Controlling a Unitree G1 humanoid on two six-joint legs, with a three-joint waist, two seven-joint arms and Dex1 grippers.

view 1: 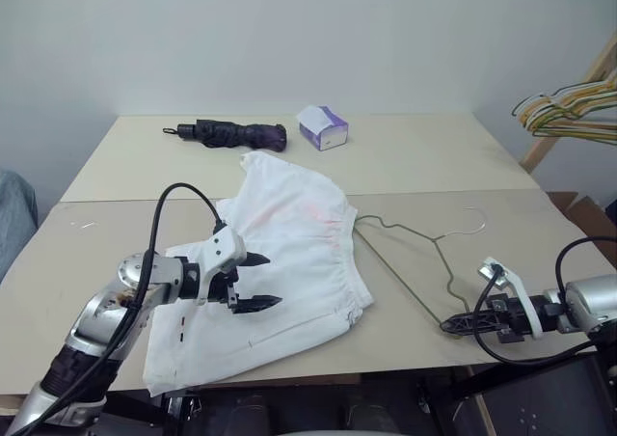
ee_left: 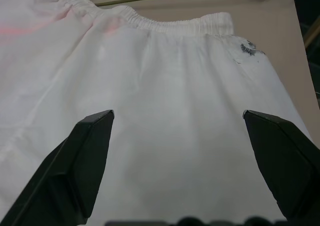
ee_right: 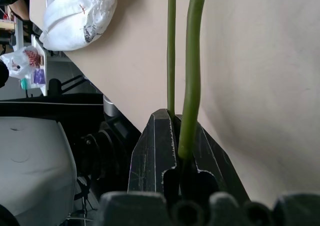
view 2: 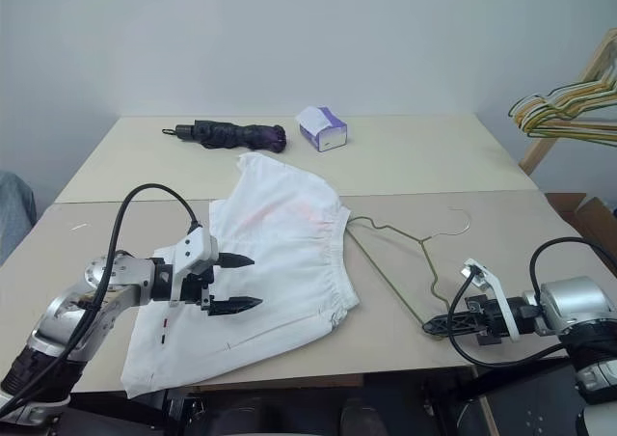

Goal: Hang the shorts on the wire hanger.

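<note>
On the beige table (view 1: pixel 116 253), the shorts (view 1: pixel 289 262) lie flat beside the wire hanger (view 1: pixel 415 262). My right gripper (ee_right: pixel 177 151) pinches the hanger's corner; my left gripper (view 1: pixel 253 282) hovers spread above the cloth. Next I should grasp the waistband.

No readable text, label or number anywhere — the tissue box's (view 1: pixel 324 127) print is too small to make out.

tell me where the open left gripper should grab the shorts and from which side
Probably the gathered elastic waistband of the shorts, which lies flat facing the wire hanger. It is the thickest, firmest edge and the end that must open over the wire. The left gripper hovers open above the cloth, so come down from above and pinch that bunched edge.
</note>
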